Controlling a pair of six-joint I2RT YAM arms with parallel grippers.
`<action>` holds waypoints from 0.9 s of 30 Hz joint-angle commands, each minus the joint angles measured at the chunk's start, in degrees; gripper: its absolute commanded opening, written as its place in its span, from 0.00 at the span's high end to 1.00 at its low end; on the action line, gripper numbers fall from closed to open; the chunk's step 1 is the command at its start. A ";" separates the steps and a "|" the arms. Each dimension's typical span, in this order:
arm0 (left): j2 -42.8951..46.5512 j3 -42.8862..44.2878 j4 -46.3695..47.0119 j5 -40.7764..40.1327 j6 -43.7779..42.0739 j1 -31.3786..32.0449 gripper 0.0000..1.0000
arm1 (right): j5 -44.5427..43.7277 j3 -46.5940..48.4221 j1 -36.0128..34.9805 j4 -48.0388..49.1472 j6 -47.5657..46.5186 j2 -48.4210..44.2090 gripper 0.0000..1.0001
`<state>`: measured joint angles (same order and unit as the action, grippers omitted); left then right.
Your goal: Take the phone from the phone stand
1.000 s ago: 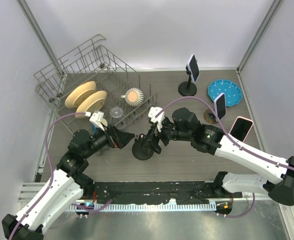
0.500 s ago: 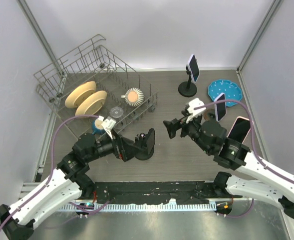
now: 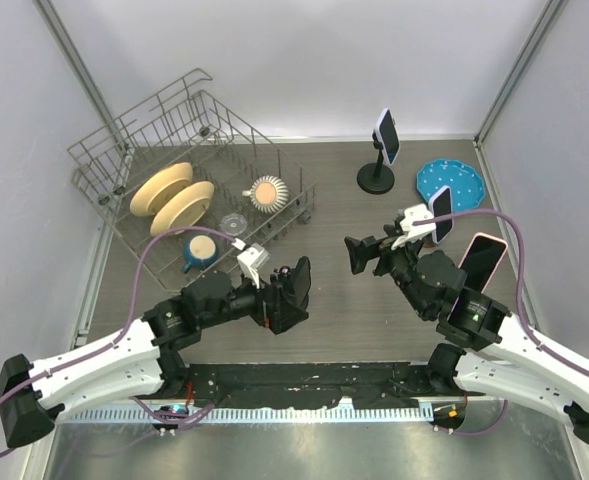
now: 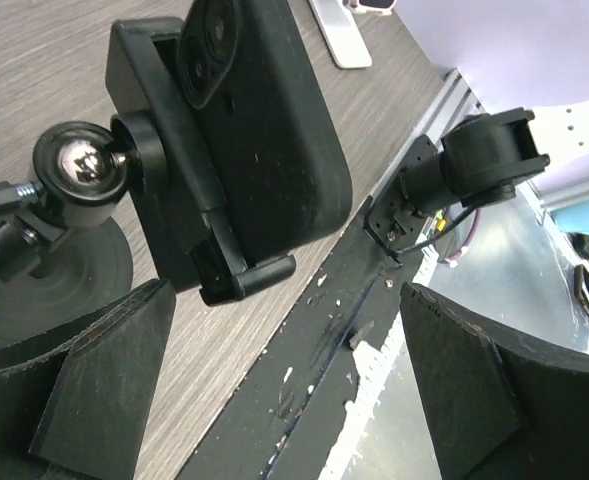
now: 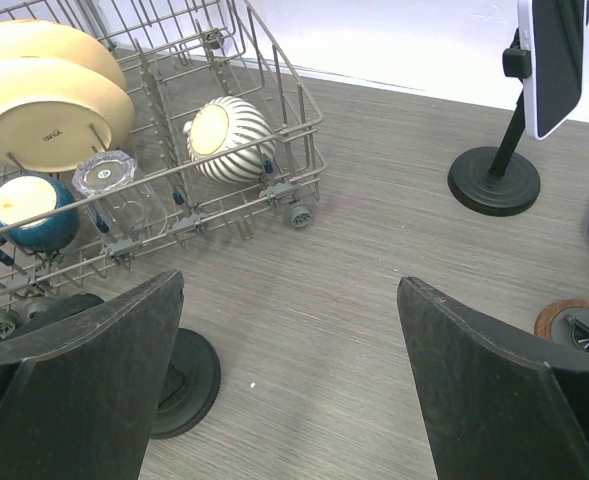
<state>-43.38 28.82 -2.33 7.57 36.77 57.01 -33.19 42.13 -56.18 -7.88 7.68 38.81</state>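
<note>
A black phone point(image 4: 259, 130) sits clamped in a black phone stand point(image 4: 169, 210) with a ball joint and a round base. It also shows in the top view point(image 3: 300, 276), in the middle of the table. My left gripper point(image 3: 286, 304) is open right at the stand. In the left wrist view point(image 4: 289, 400) its jaws stand wide just below the clamp and touch nothing. My right gripper point(image 3: 362, 256) is open and empty to the right of the stand. The stand's base point(image 5: 179, 382) shows by its left finger.
A wire dish rack point(image 3: 189, 190) with plates, a cup and a striped bowl stands at the back left. A second stand with a white phone point(image 3: 386, 136) is at the back, a third phone on a stand point(image 3: 440, 212) and a pink phone point(image 3: 482, 258) at the right, beside a blue plate point(image 3: 451, 184).
My left gripper has moved right, up to the black stand. My right gripper has pulled back to the right, away from the stand, and is open.
</note>
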 commanded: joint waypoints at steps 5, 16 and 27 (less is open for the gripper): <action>-4.17 4.67 9.53 -2.83 -1.09 2.75 0.00 | -1.09 -1.17 -0.24 1.90 1.72 -1.10 0.07; -10.50 5.81 18.94 -0.72 3.04 4.95 0.00 | 0.58 -1.44 -0.24 1.29 1.72 -0.40 0.07; -3.66 10.38 2.54 -7.04 -6.78 5.39 0.00 | 5.76 4.88 -0.24 -8.11 6.46 1.80 0.07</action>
<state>-52.18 34.17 6.33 4.82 36.53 62.15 -30.22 41.45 -56.18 -12.75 10.61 39.90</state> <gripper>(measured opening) 0.996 0.927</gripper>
